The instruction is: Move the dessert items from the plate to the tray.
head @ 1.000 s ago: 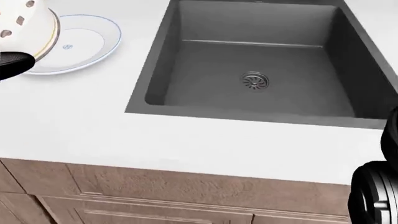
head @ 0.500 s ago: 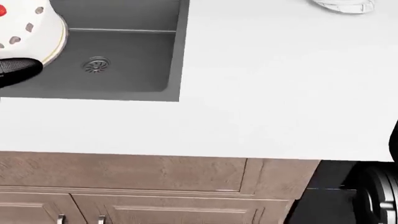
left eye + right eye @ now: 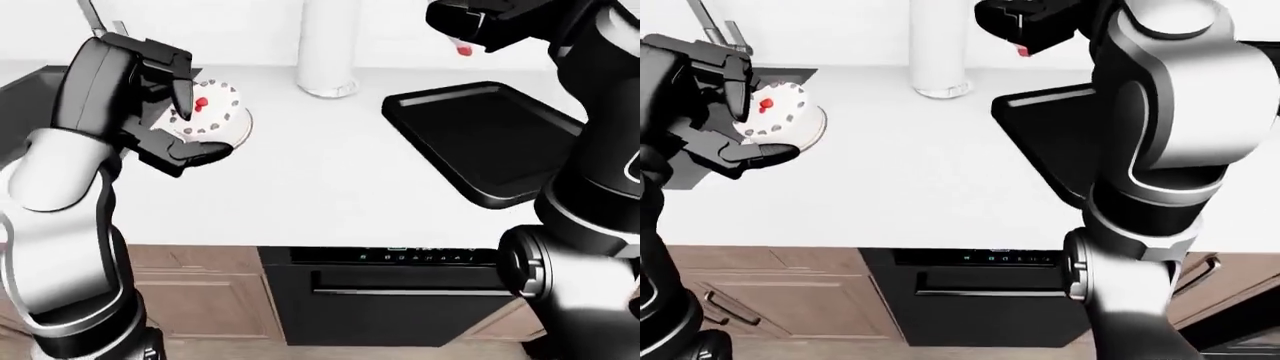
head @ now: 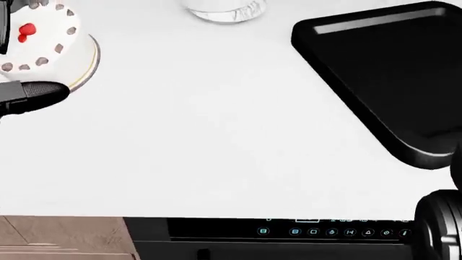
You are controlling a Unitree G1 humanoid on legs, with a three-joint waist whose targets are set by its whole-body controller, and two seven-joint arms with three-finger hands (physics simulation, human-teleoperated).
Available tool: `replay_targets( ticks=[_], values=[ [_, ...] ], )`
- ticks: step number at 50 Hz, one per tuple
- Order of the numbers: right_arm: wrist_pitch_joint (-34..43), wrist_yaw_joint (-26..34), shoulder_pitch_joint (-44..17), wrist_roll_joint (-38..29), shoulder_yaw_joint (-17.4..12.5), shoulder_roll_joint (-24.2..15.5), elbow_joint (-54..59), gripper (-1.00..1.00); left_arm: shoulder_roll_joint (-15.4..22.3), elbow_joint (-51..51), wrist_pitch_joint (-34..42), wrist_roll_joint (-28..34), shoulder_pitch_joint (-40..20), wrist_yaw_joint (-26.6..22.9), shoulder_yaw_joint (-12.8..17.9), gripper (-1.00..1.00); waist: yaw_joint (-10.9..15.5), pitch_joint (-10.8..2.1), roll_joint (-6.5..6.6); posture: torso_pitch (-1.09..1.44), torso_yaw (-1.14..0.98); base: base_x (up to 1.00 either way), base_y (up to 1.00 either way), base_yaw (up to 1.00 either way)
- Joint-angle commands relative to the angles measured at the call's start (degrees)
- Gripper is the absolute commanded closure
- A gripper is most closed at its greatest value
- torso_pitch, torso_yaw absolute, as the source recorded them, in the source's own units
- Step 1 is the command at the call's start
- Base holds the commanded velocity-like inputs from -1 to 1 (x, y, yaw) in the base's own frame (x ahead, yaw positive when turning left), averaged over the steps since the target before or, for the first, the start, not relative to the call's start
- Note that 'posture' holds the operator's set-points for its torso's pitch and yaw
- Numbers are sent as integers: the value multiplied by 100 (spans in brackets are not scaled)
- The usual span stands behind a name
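Note:
A round white cake [image 3: 222, 109] with a red cherry and brown dots on top is held above the counter at the left, with my left hand [image 3: 195, 131] shut round it. In the head view the cake [image 4: 43, 49] shows at the top left, one black finger [image 4: 28, 93] under it. The black tray [image 3: 490, 142] lies on the counter at the right. My right hand [image 3: 462, 30] is raised above the tray's far left corner, closed on a small red dessert piece [image 3: 463, 49] that is mostly hidden.
A tall white cylinder [image 3: 327, 45] stands on the counter beyond the cake and the tray. A dark sink corner [image 3: 25, 86] and faucet [image 3: 95, 19] lie at the far left. A black dishwasher front [image 3: 390, 289] sits under the white counter [image 4: 216, 135].
The camera has swung right: the sink slid out of the head view and the tray came in. The cake stays in my left hand.

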Motion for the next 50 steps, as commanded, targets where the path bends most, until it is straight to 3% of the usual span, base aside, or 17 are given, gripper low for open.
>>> replay_targets(
  ticks=[1, 4, 9, 12, 14, 15, 17, 18, 21, 23, 25, 28, 38, 41, 43, 44, 50],
  values=[
    [-225, 14, -239, 14, 7, -11, -189, 100, 126, -183, -178, 167, -267, 211, 273, 100, 43, -191, 104, 0, 0, 10, -59, 0],
    [-256, 26, -248, -62, 67, -40, -155, 100, 134, -196, -119, 201, -316, 188, 247, 100, 42, -138, -43, 0, 0, 0, -3, 0],
    [-243, 132, -183, -137, 97, -28, -218, 100, 125, -212, -133, 225, -289, 169, 269, 100, 2, -29, 66, 0, 0, 0, 0, 0],
    [-198, 97, -200, -132, 8, 40, -208, 100, 124, -216, -113, 240, -313, 162, 257, 100, 2, -106, 129, 0, 0, 0, -6, 0],
    [-160, 100, -179, -135, 32, 36, -211, 100, 135, -213, -112, 249, -313, 152, 269, 100, 91, -256, 414, 0, 0, 0, -80, 0],
    [-162, 77, -215, -132, 1, 59, -206, 100, 138, -220, -103, 252, -312, 151, 278, 100, -62, -191, 462, 0, 0, 0, -100, 0],
    [-157, 96, -238, -148, 38, 18, -186, 100, 138, -237, -88, 255, -309, 146, 278, 100, -16, -259, 589, 0, 0, 0, -100, 0],
    [-153, 105, -268, -163, 58, 4, -167, 100, 137, -244, -76, 254, -315, 146, 284, 100, -15, -140, 738, 0, 0, 0, 0, 0],
    [-174, 144, -261, -229, 94, -5, -176, 100, 125, -242, -87, 252, -297, 155, 282, 100, -7, 27, -328, 0, 0, 0, 0, 0],
    [-159, 171, -244, -263, 96, -3, -189, 100, 117, -242, -101, 244, -281, 159, 287, 100, -42, 104, -130, 0, 0, 0, 0, 0],
    [-177, 211, -248, -299, 102, -5, -170, 100, 125, -240, -99, 234, -288, 155, 301, 100, -61, -67, -23, 0, 0, 0, 0, 0],
    [-173, 266, -245, -356, 141, 19, -153, 100, 121, -235, -143, 217, -238, 165, 318, 100, -44, -144, 8, 0, 0, 0, 0, 0],
    [-183, 415, -307, -515, 176, 77, -69, 100, 181, -81, -238, 175, -289, 173, 329, 100, -58, -49, 96, 0, 0, 0, 0, 0],
    [-204, 459, -297, -562, 189, 108, -37, 100, 203, 112, -326, 166, -381, 183, 291, 100, -99, -74, 271, 0, 0, 0, 0, 0],
    [-217, 486, -310, -591, 198, 134, 1, 100, 202, 311, -433, 171, -494, 168, 191, 100, -145, -160, 542, 0, 0, 0, 0, 0],
    [-232, 508, -342, -606, 219, 138, 38, 100, 198, 591, -626, 178, -570, 178, 118, 100, -121, -119, 382, 0, 0, 0, 0, 0],
    [-214, 649, -291, -794, 322, 171, 21, 100, 83, 1914, -1464, 267, -995, 173, -81, 100, -26, -221, 265, 0, 0, 0, 0, 0]
  ],
)
